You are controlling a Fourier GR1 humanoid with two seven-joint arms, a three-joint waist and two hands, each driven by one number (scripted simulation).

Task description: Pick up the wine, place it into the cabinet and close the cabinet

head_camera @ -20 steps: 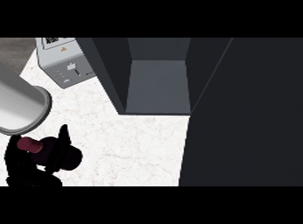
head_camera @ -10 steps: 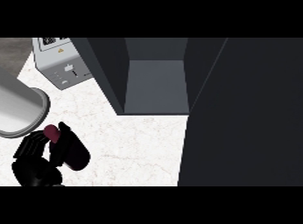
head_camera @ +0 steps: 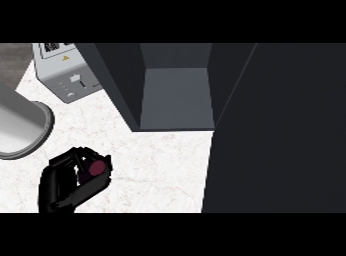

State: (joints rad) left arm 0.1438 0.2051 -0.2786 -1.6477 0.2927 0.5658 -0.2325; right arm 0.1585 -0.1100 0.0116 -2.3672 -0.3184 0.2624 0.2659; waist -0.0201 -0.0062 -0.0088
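Left hand curls round the wine near the counter's lower left edge; only the bottle's dark red top shows between the black fingers, so its long axis seems to point up toward the camera. From the hand, the open cabinet lies up and to the right, its door swung out. No right hand shows.

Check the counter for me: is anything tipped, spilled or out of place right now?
Nothing stands out. The left hand is curled round the wine, of which only the dark red top shows. The cabinet stands open, its inside bare, and the grey appliance sits at the back of the counter. No spill shows.
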